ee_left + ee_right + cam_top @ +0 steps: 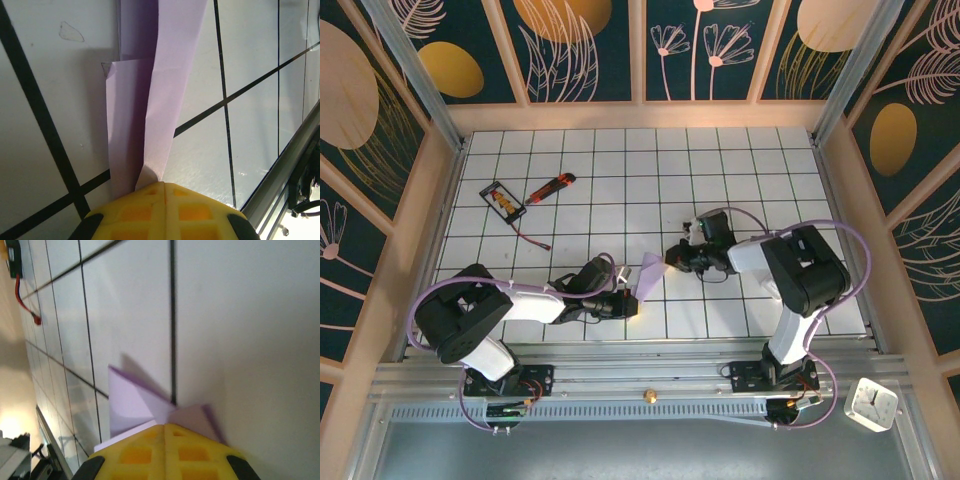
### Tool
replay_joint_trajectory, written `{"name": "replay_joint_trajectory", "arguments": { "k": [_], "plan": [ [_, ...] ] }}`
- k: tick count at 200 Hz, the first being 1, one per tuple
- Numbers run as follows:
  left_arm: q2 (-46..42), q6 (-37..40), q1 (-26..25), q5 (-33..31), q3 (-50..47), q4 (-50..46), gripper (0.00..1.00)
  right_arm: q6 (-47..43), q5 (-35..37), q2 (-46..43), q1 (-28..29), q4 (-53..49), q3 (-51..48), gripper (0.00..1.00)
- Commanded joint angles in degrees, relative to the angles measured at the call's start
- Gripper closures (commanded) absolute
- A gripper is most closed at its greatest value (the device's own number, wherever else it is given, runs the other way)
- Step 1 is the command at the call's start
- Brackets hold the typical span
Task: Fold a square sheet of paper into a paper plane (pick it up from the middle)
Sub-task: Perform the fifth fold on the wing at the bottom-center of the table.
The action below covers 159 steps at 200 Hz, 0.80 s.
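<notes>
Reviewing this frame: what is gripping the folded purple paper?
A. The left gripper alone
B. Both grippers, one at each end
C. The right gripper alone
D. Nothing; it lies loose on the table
B: the left gripper and the right gripper are each shut on an end of the folded purple paper, which spans between them in the top view.

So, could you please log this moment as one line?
left gripper: shut on paper plane | right gripper: shut on paper plane | stage: mid-fold
</notes>
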Motion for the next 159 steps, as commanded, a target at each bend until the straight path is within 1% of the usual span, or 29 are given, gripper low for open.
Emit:
{"name": "replay_joint_trajectory", "arguments": {
  "k": [1,25,45,60,82,98,99,104,126,159],
  "plan": [
    [3.35,0.96,-0.79,-1.67,-2.55,-11.89,1.0,-3.9,6.2,0.77,-3.69,-5.81,1.37,1.0],
    [3.79,0.6,-0.8,-1.4,-2.03,-11.42,1.0,-4.97,5.66,-3.67,-4.33,-8.01,2.82,1.0],
    [3.89,0.21,-0.75,-1.4,-1.8,-11.23,1.0,-3.92,5.09,-8.84,-3.44,-7.71,1.2,1.0],
    [3.94,0.16,-0.8,-1.32,-1.79,-11.27,1.0,-2.96,5.7,-12.97,-1.41,-7.53,-0.59,1.0],
    [3.93,0.06,-0.8,-1.4,-1.74,-11.48,1.0,-1.02,7.76,-16.95,3.54,-6.88,-3.32,1.0],
    [3.98,0.3,-0.79,-1.45,-1.38,-11.84,1.0,1.25,8.73,-17.29,6.81,-5.18,-4.82,1.0],
    [3.98,0.28,-0.79,-1.47,-1.37,-11.84,1.0,1.25,8.83,-17.29,7.87,-4.95,-4.82,1.0],
    [3.97,0.25,-0.8,-1.49,-1.37,-11.84,1.0,2.01,8.99,-17.06,9.11,-4.31,-5.19,1.0],
    [3.92,0.15,-0.77,-1.75,-1.28,-11.93,1.0,4.86,9.44,-14.52,14.24,-0.52,-6.06,1.0],
    [3.98,-0.15,-0.79,-1.84,-1.19,-12.08,1.0,9.36,9.2,-11.0,19.04,5.3,-8.15,1.0]
  ]
}}
